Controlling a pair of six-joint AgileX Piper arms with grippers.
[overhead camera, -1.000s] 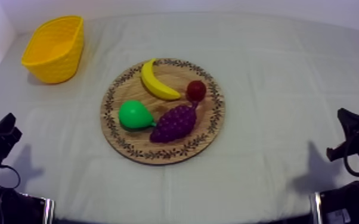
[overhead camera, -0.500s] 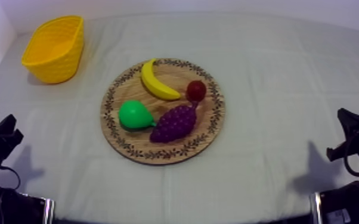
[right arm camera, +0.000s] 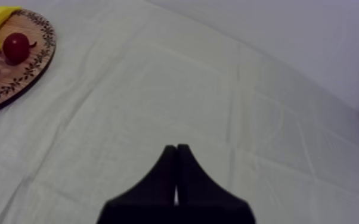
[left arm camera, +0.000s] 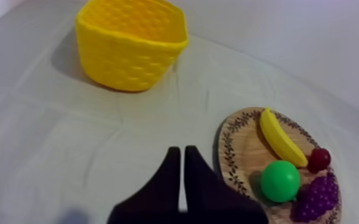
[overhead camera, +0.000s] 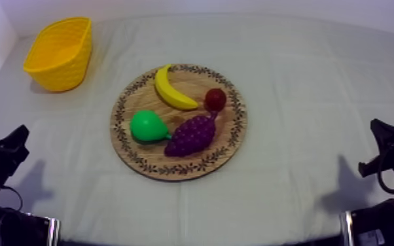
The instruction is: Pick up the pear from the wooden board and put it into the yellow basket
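Observation:
A green pear [overhead camera: 148, 125] lies on the left part of the round wooden board [overhead camera: 232, 134], beside the purple grapes [overhead camera: 191, 135]; the left wrist view has the pear [left arm camera: 279, 180] just past the board's rim. The yellow basket [overhead camera: 60, 52] stands at the far left corner, also seen from the left wrist as a basket [left arm camera: 130, 43] on the cloth. My left gripper [overhead camera: 13, 145] sits low at the left edge, its fingers together as a narrow wedge [left arm camera: 181, 156] short of the board. My right gripper [overhead camera: 377, 129] rests low at the right edge, likewise shut [right arm camera: 175, 151] over bare cloth.
A banana [overhead camera: 171, 90] and a small red fruit [overhead camera: 215, 99] share the board's far half. Grey-white cloth stretches between the board and the basket and across the whole right side.
My left gripper has shifted slightly to the right toward the board. The right arm and the fruit have stayed put.

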